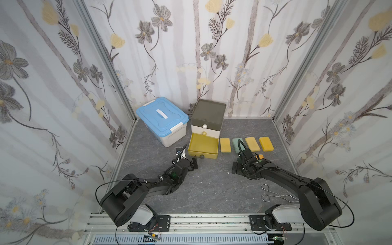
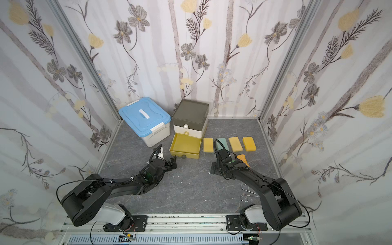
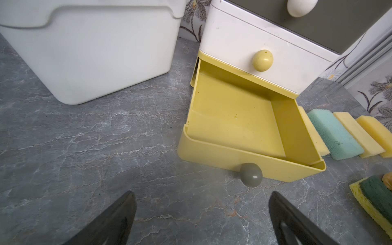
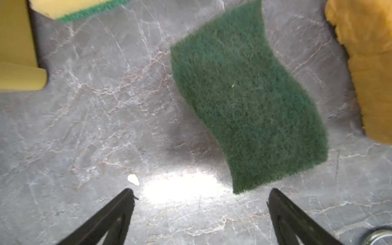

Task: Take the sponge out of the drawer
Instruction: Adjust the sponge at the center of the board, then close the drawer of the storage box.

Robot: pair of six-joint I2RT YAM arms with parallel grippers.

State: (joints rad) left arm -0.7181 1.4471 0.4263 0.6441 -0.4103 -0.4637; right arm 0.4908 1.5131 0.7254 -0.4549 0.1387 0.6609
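Yellow bottom drawer stands pulled out and empty; the green-faced scouring sponge lies on the counter under the right end effector, jaws agape, gripping nothing. Left end effector likewise released. Removal looks complete; the next move probably calls for a clean retreat

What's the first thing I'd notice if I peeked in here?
The yellow drawer, pulled open and empty, at the bottom of the little tower. Beside it a row of sponges lies on the grey table, and a blue-lidded box sits on its other side.
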